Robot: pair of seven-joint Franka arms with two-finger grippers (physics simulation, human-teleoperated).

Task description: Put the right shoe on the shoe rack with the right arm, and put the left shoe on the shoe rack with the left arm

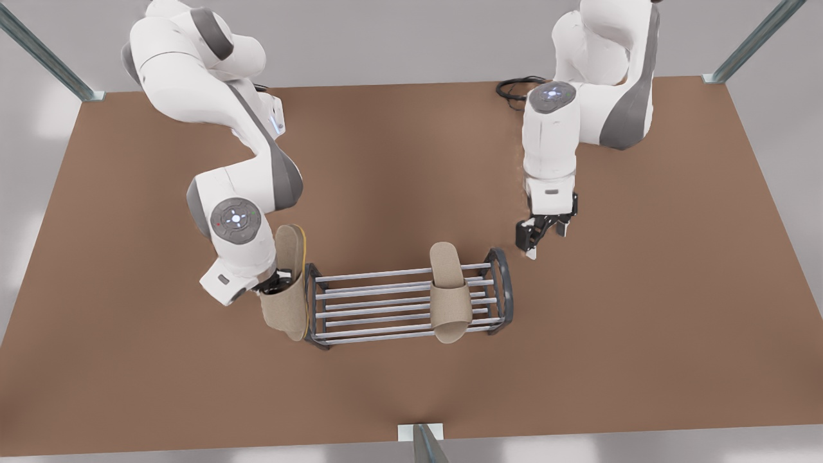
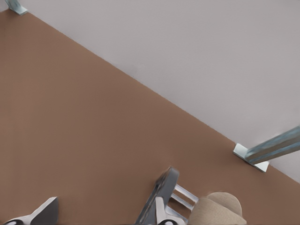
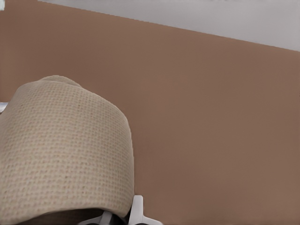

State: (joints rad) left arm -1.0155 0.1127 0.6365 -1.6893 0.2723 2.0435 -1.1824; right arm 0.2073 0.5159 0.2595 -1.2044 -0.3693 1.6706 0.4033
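Observation:
One beige slipper [image 1: 448,296] lies across the silver bars of the shoe rack [image 1: 379,302], near the end on the front view's right. The twin slipper [image 1: 288,289] hangs tipped on its side, yellow sole edge showing, just outside the rack's other end. My right gripper [image 1: 276,281] is shut on this slipper [image 3: 61,150], whose strap looms in the right wrist view. My left gripper [image 1: 545,236] hovers open and empty off the rack's end on the front view's right. The left wrist view catches the rack's dark end frame [image 2: 161,192], the resting slipper [image 2: 218,208] and both fingertips [image 2: 42,211].
The brown table [image 1: 398,167] stretches around the rack. A black cable [image 1: 514,87] coils by the base of the arm on the front view's right. Metal posts [image 1: 752,42] stand at the table's corners, and another post [image 1: 427,444] at its near edge.

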